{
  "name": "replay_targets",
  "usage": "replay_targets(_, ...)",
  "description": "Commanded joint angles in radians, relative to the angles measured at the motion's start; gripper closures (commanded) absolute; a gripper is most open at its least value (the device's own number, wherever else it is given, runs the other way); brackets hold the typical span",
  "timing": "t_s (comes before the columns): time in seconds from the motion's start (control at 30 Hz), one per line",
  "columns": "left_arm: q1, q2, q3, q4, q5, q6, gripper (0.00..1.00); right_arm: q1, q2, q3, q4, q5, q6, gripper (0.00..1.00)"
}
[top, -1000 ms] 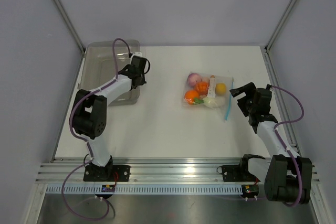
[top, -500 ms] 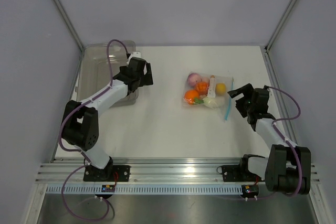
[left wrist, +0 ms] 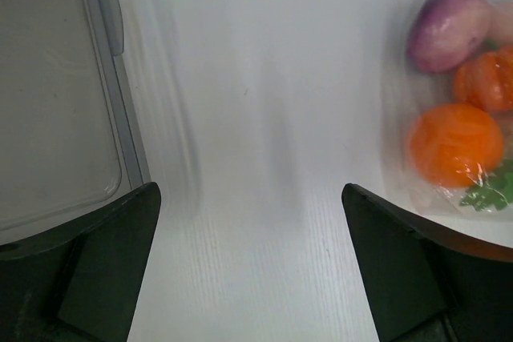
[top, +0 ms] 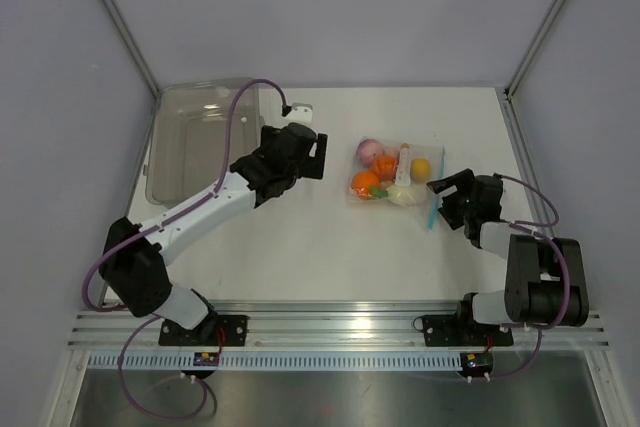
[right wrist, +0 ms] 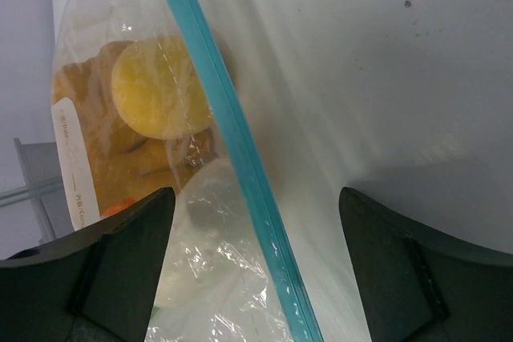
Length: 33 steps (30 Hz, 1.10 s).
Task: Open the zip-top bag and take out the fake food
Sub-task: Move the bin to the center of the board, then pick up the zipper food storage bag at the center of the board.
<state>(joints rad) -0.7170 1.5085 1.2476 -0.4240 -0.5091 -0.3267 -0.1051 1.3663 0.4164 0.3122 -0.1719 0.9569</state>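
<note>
We flank the bag with both grippers spread wide.
Nearest us, our right gripper (top: 445,201) reaches low with its jaws apart, straddling the blue zip strip (right wrist: 232,146), probably to pinch that edge. The bag (top: 428,185) lies flat mid-table with the toy food (top: 383,169) inside. Our left gripper (top: 318,155), arm stretched out, is released and empty and faces the bag's other side. The grey tray (top: 170,142) sits beyond.

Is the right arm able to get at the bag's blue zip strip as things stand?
Likely yes: the blue zip strip lies directly between its open jaws, with nothing covering it.
</note>
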Motion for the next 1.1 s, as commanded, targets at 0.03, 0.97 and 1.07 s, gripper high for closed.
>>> replay_targets(0.03, -0.021, -0.112, 0.013, -0.018, -0.011, 0.008, 0.01, -0.004, 0.056, -0.008, 0.201, -0.086, 0.055, 0.12)
replay_targets(0.97, -0.424, -0.208, -0.240, 0.399, 0.015, 0.316, 0.01, 0.057, -0.320, -0.042, 0.055, -0.058, 0.036, 1.00)
replay_targets(1.07, -0.447, -0.209, -0.246, 0.419, 0.024, 0.321, 0.01, 0.151, -0.352, -0.013, -0.014, 0.039, 0.034, 1.00)
